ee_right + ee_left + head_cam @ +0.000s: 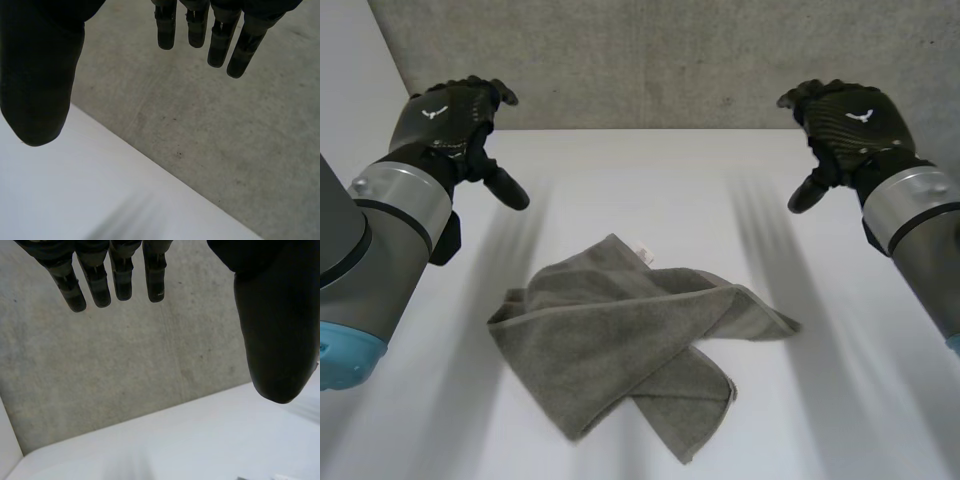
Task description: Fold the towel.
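the left hand (455,115) hung at the upper left of the frame and the right hand (845,112) at the upper right, both well above the white surface (620,180) and holding nothing. in the left wrist view its fingers (117,285) were straight and spread apart from the thumb (275,340); the right hand's fingers (220,47) were the same, loose and apart. beyond them stood the grey wall (670,60).

the towel (620,340) lay rumpled in the lower centre of the frame, between the two arms and well apart from either hand. one flap ran out to the right, another crossed toward the lower right, and a small white tag (645,252) marked the corner nearest the wall.

the step seemed to be the reach down to the cloth. it would likely go best if each hand took a separate outer corner, not a bunched layer, and drew the flaps flat before any fold. pinching through two layers risked dragging the whole heap along.
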{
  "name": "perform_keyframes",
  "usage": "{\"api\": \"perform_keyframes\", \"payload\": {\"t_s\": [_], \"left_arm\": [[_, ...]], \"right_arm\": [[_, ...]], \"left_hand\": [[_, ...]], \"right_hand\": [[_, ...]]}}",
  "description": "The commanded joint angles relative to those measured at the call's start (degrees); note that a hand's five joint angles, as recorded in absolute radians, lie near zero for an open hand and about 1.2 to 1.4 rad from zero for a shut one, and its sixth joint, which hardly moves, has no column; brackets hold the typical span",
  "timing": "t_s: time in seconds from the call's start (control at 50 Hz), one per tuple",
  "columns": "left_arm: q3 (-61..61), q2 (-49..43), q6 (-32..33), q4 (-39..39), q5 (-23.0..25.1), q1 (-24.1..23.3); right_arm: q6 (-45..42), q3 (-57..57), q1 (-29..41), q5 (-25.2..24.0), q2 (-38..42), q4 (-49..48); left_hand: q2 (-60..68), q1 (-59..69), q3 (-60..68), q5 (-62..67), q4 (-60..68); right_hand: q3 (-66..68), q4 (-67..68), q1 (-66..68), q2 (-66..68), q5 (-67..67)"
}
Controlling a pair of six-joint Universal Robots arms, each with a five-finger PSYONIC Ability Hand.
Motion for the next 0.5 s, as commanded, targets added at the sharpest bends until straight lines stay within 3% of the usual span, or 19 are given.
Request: {"api": "perform_keyframes", "payload": {"t_s": [0.02, 0.24, 0.5], "left_arm": [[3.75, -2.36, -0.06, -6.62, 1.57, 0.30], [3.85, -2.63, -0.50, -7.86, 1.22, 0.39], [3.67, -2.37, -0.41, -7.77, 1.13, 0.56]], "right_arm": [[6.52, -3.46, -3.54, 0.35, -1.24, 8.30], [6.61, -4.26, -3.11, 0.70, -2.30, 10.34], [5.91, -4.26, -2.93, 4.83, -3.79, 10.34]], "left_hand": [[-3.31, -3.73, -2.92, -2.41, -3.36], [-3.31, -3.73, -2.92, -2.41, -3.36], [-3.31, -3.73, -2.92, -2.41, -3.36]], "right_hand": [[-2.42, -4.37, -4.04, -3.99, -3.47], [-2.42, -4.37, -4.04, -3.99, -3.47], [-2.42, -4.37, -4.04, -3.99, -3.47]]}}
